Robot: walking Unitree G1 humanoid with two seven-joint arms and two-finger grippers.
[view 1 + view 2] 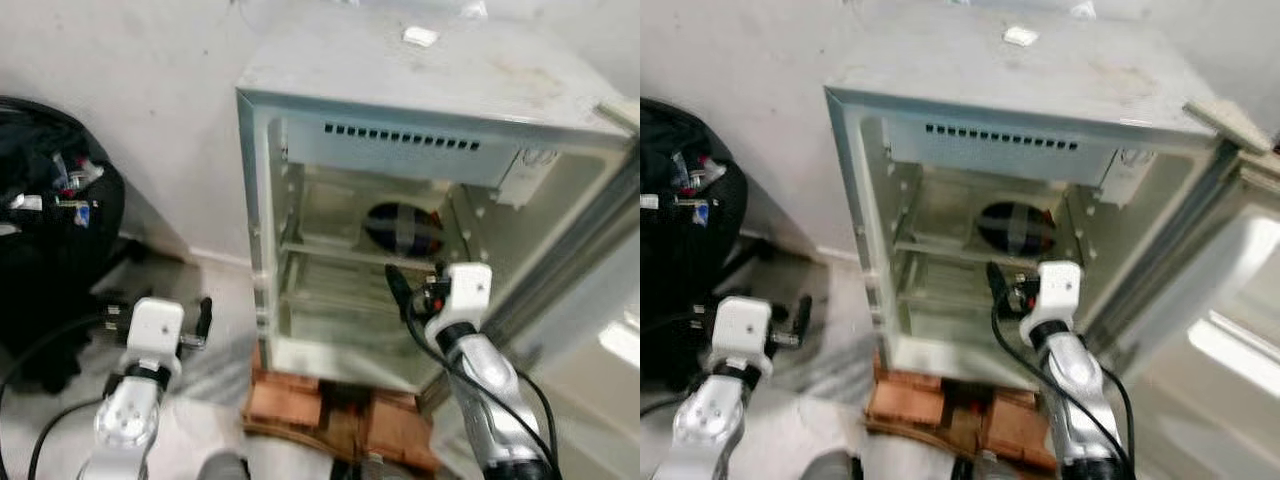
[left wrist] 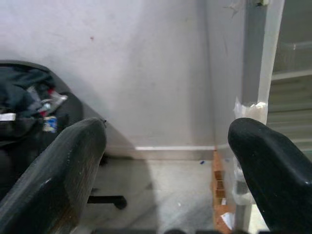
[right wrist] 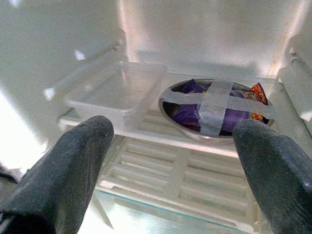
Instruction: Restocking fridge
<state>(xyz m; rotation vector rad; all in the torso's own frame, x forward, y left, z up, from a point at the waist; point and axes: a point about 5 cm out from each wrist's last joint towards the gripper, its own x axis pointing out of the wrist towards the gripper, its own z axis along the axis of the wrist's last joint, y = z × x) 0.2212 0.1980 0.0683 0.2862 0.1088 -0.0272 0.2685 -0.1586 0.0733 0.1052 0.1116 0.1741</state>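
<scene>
A small white fridge (image 1: 400,90) stands open in front of me. On its upper wire shelf sits a metal bowl (image 3: 217,107) holding a purple packet strapped down with crossed grey tape, also seen as a dark round shape (image 1: 405,228). A clear plastic tray (image 3: 119,90) lies on the same shelf beside the bowl. My right gripper (image 1: 417,280) is at the fridge's opening, just below and in front of that shelf, open and holding nothing. My left gripper (image 1: 158,316) hangs low to the left of the fridge, open and holding nothing, pointing at the wall.
The fridge rests on red bricks (image 1: 330,405). Its door (image 1: 600,300) swings out on the right. A black chair piled with a dark bag and small items (image 1: 50,200) stands at the left by the wall. Black cables trail along both arms.
</scene>
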